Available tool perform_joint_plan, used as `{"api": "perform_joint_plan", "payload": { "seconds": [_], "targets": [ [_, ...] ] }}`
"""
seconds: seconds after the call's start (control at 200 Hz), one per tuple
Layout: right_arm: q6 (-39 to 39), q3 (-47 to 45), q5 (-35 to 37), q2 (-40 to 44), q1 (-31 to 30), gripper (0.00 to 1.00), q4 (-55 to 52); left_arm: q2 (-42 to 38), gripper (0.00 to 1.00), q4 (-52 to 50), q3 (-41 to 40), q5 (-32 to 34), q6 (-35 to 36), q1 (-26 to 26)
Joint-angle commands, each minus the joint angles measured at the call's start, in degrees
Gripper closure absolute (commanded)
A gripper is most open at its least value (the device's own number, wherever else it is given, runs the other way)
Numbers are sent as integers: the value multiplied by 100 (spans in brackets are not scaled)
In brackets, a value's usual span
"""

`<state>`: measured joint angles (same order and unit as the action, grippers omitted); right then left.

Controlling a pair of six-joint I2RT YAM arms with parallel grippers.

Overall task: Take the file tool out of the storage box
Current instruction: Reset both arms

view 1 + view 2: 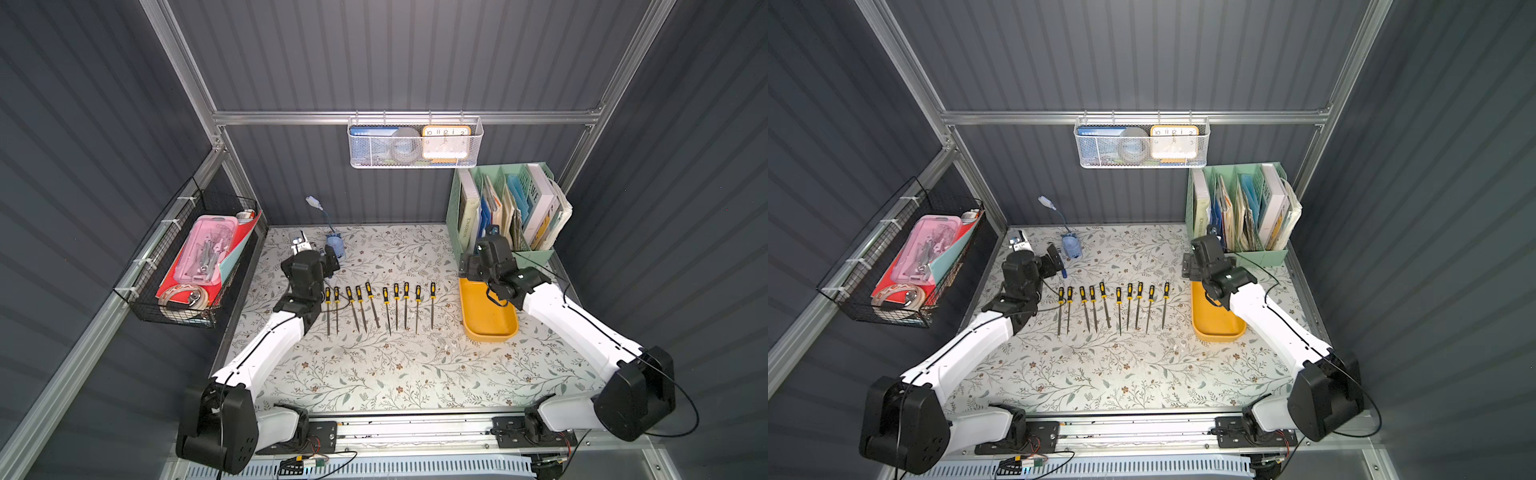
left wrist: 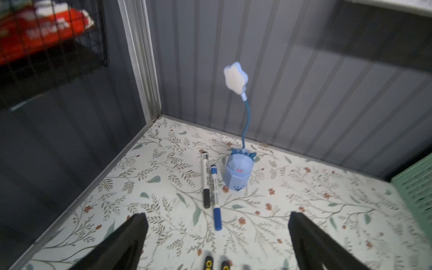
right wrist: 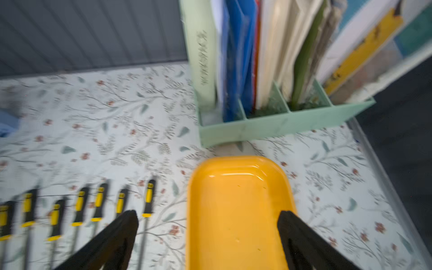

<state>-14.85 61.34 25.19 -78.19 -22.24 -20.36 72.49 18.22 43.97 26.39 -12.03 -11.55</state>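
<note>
The storage box [image 1: 494, 326] [image 1: 1219, 328] is a shallow mustard-yellow tray at the table's right. In the right wrist view its inside [image 3: 233, 210] shows nothing in it. Several file tools with black-and-yellow handles lie side by side on the table left of the box [image 1: 386, 294] [image 1: 1119, 295] [image 3: 149, 198]. My right gripper [image 1: 471, 270] [image 3: 208, 215] hangs open over the box's far end, holding nothing. My left gripper [image 1: 329, 259] [image 2: 216, 217] is open and empty above the table, just beyond the left end of the row, whose handle ends [image 2: 208, 264] show below it.
A blue desk lamp [image 1: 336, 245] [image 2: 238, 173] and two markers [image 2: 214, 187] sit near the back left. A mint-green book organiser [image 1: 505, 208] [image 3: 268, 126] stands behind the box. A black wire basket [image 1: 195, 257] hangs on the left wall, a white mesh basket [image 1: 415, 143] on the back rail.
</note>
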Motion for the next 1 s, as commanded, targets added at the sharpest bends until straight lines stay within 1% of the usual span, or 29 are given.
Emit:
{"api": "perform_joint_plan", "payload": {
  "seconds": [0.0, 0.06, 0.13, 0.19, 0.285, 0.37, 0.425, 0.47, 0.535, 0.555, 0.58, 0.605, 0.63, 0.68, 0.725, 0.79, 0.815, 0.866, 0.896, 0.946, 0.996],
  "targets": [
    [275, -882, 512, 300, 432, 1, 633, 64, 0, 1807, -515, 142, 499, 281],
    [157, -1236, 367, 469, 790, 1, 856, 291, 0, 2175, -725, 70, 369, 461],
    [147, -1683, 354, 603, 1097, 1, 1248, 538, 0, 3055, -1111, -133, 399, 612],
    [421, -2124, 168, 685, 1248, 1, 1888, 731, 0, 3802, -1376, -317, 528, 671],
    [1103, -2832, -77, 703, 1288, 1, 3109, 1108, 0, 4717, -1614, -524, 634, 750],
    [1420, -3277, -42, 555, 1371, 1, 4073, 1425, 0, 5374, -1759, -682, 795, 793],
    [1420, -3426, -245, 435, 1495, 1, 4466, 1545, 0, 5660, -1835, -745, 896, 810],
    [1448, -3568, -455, 259, 1589, 1, 4986, 1621, 0, 5960, -1955, -915, 970, 861],
    [1523, -3804, -552, -38, 1650, 1, 6009, 1774, 0, 6425, -2093, -1250, 1021, 1007],
    [1555, -3795, -546, -140, 1675, 1, 6152, 1820, 0, 6541, -2120, -1364, 1019, 1061],
    [1452, -3737, -538, -209, 1704, 1, 6131, 1880, 0, 6602, -2122, -1520, 991, 1139],
    [1356, -3722, -701, -265, 1749, 1, 6161, 1940, 0, 6613, -2119, -1645, 965, 1185],
    [1372, -3728, -896, -350, 1789, 1, 6223, 1993, 0, 6704, -2136, -1737, 945, 1236],
    [1445, -3816, -1022, -550, 1798, 1, 6555, 2114, 0, 6984, -2220, -1867, 911, 1315],
    [1456, -3928, -1059, -709, 1816, 1, 6924, 2223, 0, 7148, -2277, -1968, 878, 1367],
    [1277, -3990, -1034, -769, 1896, 1, 6955, 2389, 0, 7238, -2266, -2137, 911, 1403],
    [1257, -4029, -978, -844, 1907, 1, 7138, 2476, 0, 7324, -2227, -2189, 931, 1409],
    [1308, -4097, -837, -1086, 1916, 1, 7652, 2460, 0, 6960, -2071, -2319, 957, 1440],
    [1294, -4078, -785, -1135, 1908, 1, 7691, 2411, 0, 6708, -1983, -2376, 951, 1466],
    [1275, -4088, -774, -1135, 1908, 1, 7704, 2479, 0, 6815, -1978, -2375, 940, 1472],
    [1261, -4073, -770, -1146, 1903, 1, 7698, 2447, 0, 6671, -1940, -2376, 941, 1472]
  ]
}}
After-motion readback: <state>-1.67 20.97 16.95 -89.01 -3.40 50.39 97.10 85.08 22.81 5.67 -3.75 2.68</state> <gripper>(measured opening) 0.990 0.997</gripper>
